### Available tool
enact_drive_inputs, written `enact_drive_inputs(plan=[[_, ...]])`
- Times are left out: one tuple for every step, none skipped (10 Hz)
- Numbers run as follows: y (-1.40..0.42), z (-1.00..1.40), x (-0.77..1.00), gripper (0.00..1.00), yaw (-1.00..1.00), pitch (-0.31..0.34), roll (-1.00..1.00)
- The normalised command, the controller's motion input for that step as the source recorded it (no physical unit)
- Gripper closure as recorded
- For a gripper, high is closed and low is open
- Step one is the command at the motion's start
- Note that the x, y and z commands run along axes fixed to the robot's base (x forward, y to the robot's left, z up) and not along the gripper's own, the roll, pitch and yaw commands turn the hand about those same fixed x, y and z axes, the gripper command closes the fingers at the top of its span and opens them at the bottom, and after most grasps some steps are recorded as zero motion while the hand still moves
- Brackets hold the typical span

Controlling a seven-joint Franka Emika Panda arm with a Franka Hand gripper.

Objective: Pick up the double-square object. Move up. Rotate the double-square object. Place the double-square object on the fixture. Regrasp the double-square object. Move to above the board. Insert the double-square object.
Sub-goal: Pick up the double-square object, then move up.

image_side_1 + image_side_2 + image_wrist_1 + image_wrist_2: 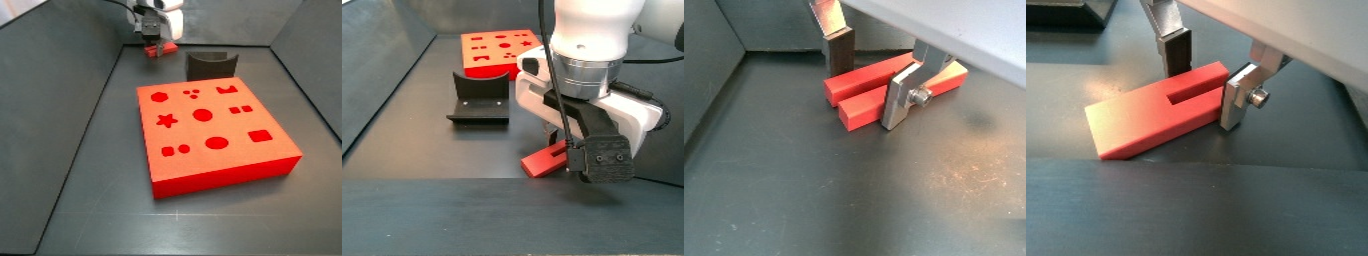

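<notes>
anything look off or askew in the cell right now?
Nothing stands out. The claw is down at the floor with a finger on either side of the double-square object, which lies flat. The fixture stands upright with nothing on it, and the board sits flat, its cut-outs unfilled.
</notes>
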Motion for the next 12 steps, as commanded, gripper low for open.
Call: enact_drive_inputs(plan=[[0.00, 0.00, 0.00, 1.00, 0.00, 0.000, 0.00], [0.00, 0.00, 0.00, 1.00, 0.00, 0.000, 0.00], [0.00, 0.00, 0.00, 1.00, 0.00, 0.000, 0.00], [0.00, 0.00, 0.00, 1.00, 0.00, 0.000, 0.00], [0.00, 0.00, 0.00, 1.00, 0.00, 0.000, 0.00], [0.00, 0.00, 0.00, 1.00, 0.00, 0.000, 0.00], [0.00, 0.83, 0.00, 1.00, 0.00, 0.000, 0.00], [0.03, 0.83, 0.04, 1.00, -0.01, -0.010, 0.01], [0.04, 0.78, 0.03, 1.00, -0.01, 0.010, 0.01], [0.04, 0.58, 0.00, 1.00, -0.02, 0.063, 0.02], [0.03, 0.49, 0.00, 1.00, -0.03, 0.079, 0.03], [0.00, 0.31, -0.01, 1.00, -0.03, 0.091, 0.05]])
